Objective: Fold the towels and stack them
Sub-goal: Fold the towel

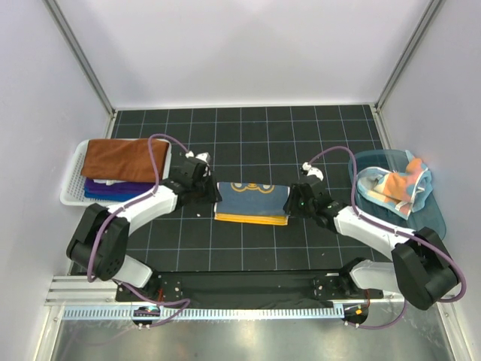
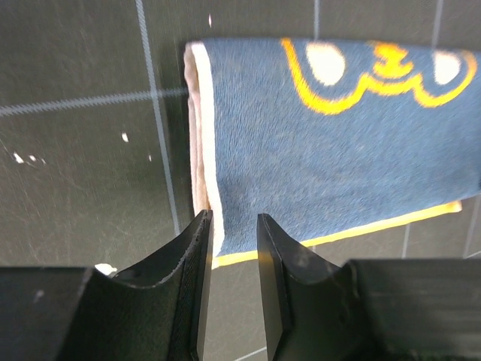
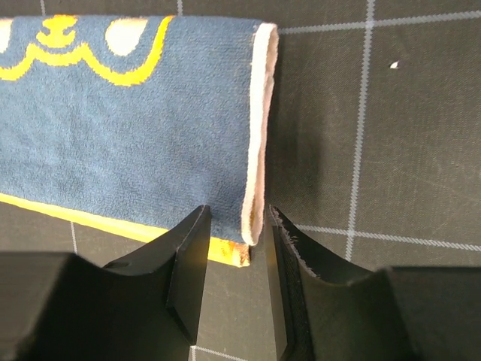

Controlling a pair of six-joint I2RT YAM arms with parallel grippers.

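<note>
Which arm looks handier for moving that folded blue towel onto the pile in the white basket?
Probably the left. The left gripper sits open at the folded blue towel's left end, and the white basket with the pile lies on that same side. The right gripper would have to cross over.

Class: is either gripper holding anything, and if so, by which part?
Nothing is held. The left gripper and right gripper stand with jaws apart at the two ends of the folded navy towel.
</note>
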